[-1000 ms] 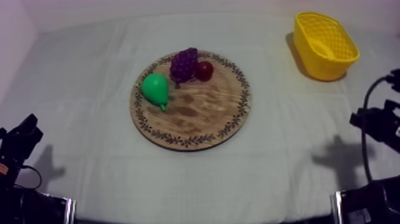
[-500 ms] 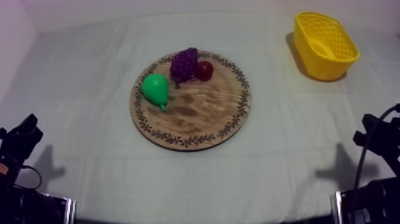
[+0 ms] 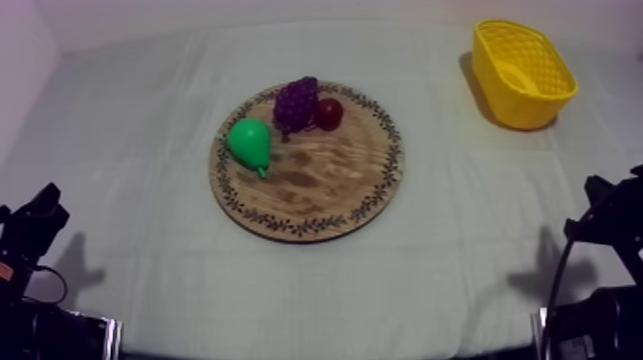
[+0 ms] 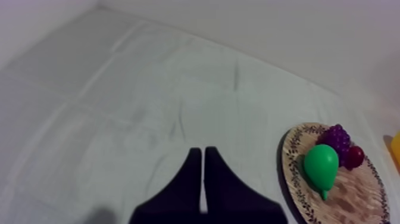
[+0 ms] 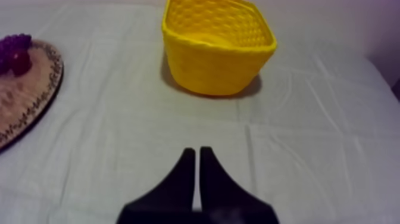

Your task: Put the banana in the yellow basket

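Both left end effector (image 4: 202, 151) and right end effector (image 5: 197, 151) are closed, empty; pear (image 3: 251, 142), grapes (image 3: 297, 103), small red fruit (image 3: 329, 114) on the wooden board (image 3: 325, 187); yellow basket (image 3: 538, 111) far right.

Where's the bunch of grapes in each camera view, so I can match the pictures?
Top view: bunch of grapes at the wooden board's far rim, between the pear and the small red fruit.
Left wrist view: bunch of grapes on the wooden board beyond the pear, beside the small red fruit.
Right wrist view: bunch of grapes on the wooden board, across from the yellow basket.
Shared landmark: the board's patterned rim.
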Controlling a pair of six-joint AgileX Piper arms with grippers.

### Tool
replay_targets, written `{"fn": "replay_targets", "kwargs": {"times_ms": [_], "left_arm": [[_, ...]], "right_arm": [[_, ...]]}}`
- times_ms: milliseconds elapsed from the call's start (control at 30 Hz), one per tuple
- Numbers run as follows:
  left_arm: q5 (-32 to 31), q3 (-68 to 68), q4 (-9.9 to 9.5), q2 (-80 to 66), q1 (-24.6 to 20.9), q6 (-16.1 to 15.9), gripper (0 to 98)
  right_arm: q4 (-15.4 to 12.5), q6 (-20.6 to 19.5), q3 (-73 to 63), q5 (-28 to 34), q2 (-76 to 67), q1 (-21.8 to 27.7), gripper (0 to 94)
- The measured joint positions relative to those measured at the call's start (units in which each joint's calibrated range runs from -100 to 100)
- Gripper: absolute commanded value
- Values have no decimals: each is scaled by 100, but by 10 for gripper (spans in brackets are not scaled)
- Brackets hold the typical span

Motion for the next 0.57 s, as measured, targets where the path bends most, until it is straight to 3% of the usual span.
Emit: {"fn": "replay_targets", "kwargs": {"times_ms": [567], "left_arm": [[0, 0, 0, 0, 0, 0, 1]], "right_arm": [[-5, 83, 8, -47, 0, 5, 3]]}}
